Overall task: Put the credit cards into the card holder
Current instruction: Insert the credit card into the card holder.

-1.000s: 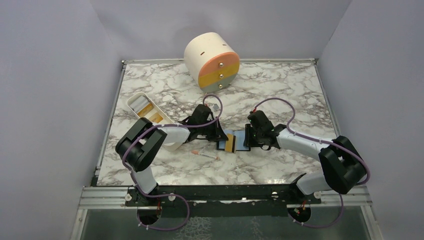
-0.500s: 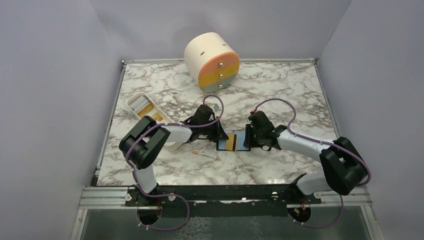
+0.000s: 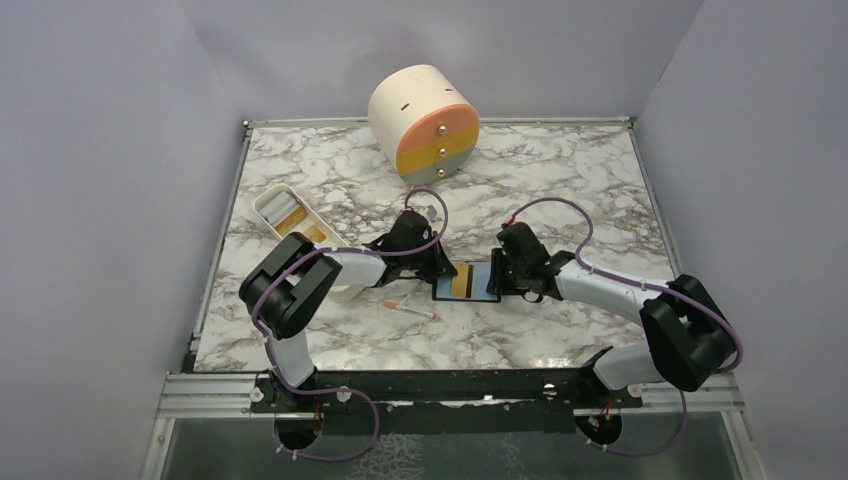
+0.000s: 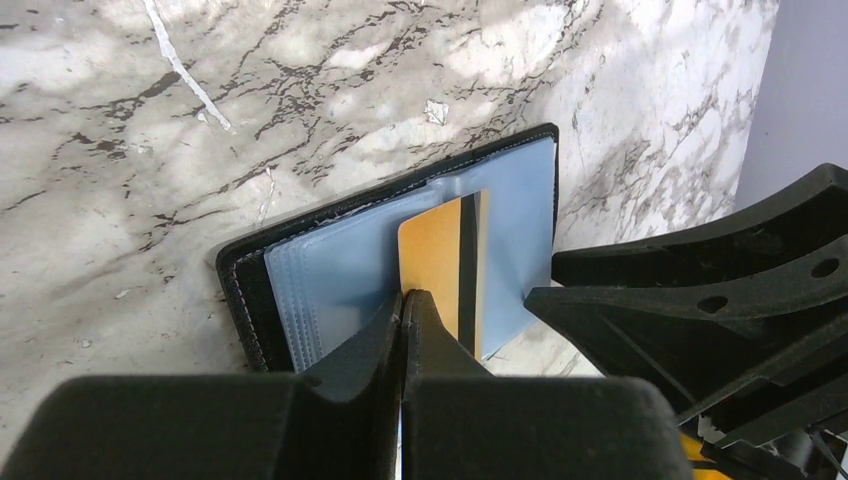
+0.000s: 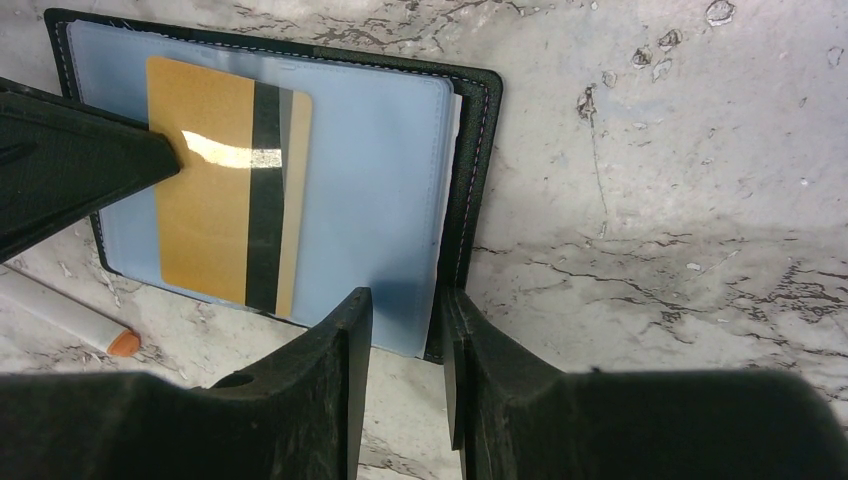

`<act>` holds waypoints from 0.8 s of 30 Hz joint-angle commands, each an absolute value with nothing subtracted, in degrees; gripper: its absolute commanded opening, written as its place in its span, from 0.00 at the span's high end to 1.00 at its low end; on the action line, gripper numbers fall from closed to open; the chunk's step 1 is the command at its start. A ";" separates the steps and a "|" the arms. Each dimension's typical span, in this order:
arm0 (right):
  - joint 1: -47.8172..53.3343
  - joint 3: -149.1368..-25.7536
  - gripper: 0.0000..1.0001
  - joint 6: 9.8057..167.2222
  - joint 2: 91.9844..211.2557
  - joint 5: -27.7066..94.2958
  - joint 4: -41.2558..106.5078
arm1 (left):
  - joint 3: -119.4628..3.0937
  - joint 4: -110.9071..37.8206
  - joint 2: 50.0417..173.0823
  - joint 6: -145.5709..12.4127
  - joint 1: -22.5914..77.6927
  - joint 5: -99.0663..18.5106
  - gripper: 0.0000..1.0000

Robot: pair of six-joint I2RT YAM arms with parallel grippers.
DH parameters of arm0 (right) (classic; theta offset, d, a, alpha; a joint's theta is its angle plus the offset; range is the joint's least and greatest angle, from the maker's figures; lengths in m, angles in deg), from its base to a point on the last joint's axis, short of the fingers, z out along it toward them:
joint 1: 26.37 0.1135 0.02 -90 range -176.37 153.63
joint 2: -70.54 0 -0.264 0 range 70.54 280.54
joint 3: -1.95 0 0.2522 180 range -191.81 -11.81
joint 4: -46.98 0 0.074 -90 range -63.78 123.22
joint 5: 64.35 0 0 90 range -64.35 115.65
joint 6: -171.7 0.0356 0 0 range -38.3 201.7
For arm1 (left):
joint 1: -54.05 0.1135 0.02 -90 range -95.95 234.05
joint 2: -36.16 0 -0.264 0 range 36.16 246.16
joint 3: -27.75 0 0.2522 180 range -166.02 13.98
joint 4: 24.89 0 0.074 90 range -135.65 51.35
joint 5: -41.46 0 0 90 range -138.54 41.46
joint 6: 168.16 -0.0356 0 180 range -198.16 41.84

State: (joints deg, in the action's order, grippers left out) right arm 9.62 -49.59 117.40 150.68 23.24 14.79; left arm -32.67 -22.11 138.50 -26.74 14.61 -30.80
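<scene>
Near the middle of the marble worktop we see the black bifold card holder lying open. Our left end effector, pressed together, touches the orange-yellow plastic credit card on its pale blue sleeves. Our right end effector straddles the holder's edge.

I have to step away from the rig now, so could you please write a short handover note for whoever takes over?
Left claw: shut, its tip at the near edge of the orange card.
Right claw: partly open, straddling the edge of the card holder, apparently pinning it.
Card holder lies open on the table; the orange card lies on its blue sleeves, not clearly pocketed.
Left: seat that card. Yellowish items sit in the white tray; I cannot tell if they are cards.
</scene>
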 commanded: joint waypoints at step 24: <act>9.67 -48.88 0.69 118.97 150.50 26.07 16.96 | -34.57 -18.52 141.19 -24.38 10.11 -34.95 0.98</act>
